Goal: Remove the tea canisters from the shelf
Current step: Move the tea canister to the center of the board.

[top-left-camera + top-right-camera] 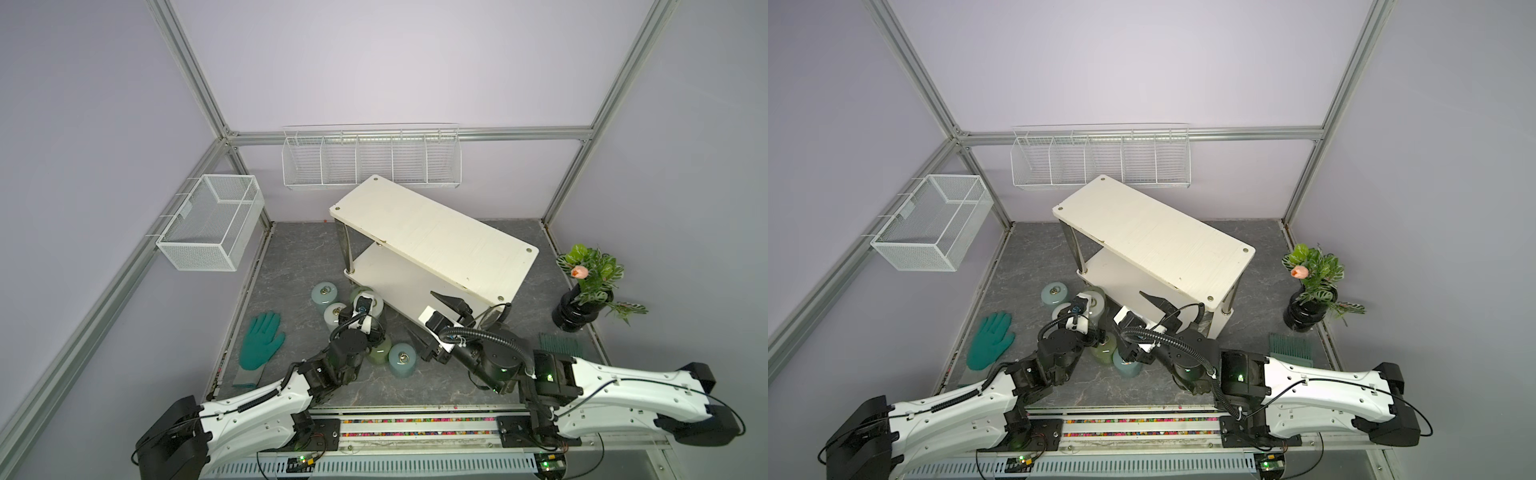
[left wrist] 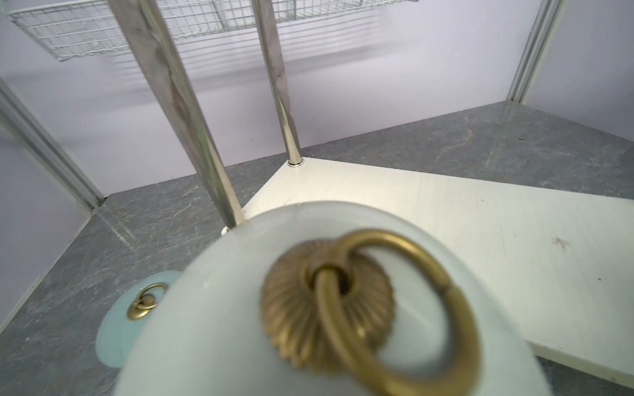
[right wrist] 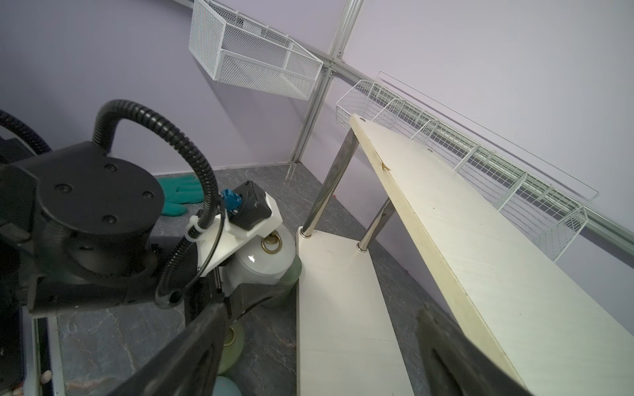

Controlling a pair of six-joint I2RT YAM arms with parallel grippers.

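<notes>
The cream two-tier shelf point(image 1: 436, 232) stands askew at mid-floor, and both of its boards show bare. Beside its near-left end, several tea canisters are on the floor: light blue point(image 1: 324, 294), pale point(image 1: 333, 316), olive point(image 1: 379, 355) and light blue point(image 1: 402, 360). My left gripper point(image 1: 374, 320) is shut on a pale grey-white canister point(image 2: 223, 325) with a brass ring, close to the lower board's corner point(image 2: 308, 185). My right gripper point(image 3: 319, 343) is open and empty over the lower board's near edge.
A teal glove point(image 1: 262, 340) lies at the left of the floor. A black vase with a plant point(image 1: 575, 309) and a green comb point(image 1: 559, 343) are at the right. White wire baskets point(image 1: 212, 222) point(image 1: 370, 160) hang on the walls.
</notes>
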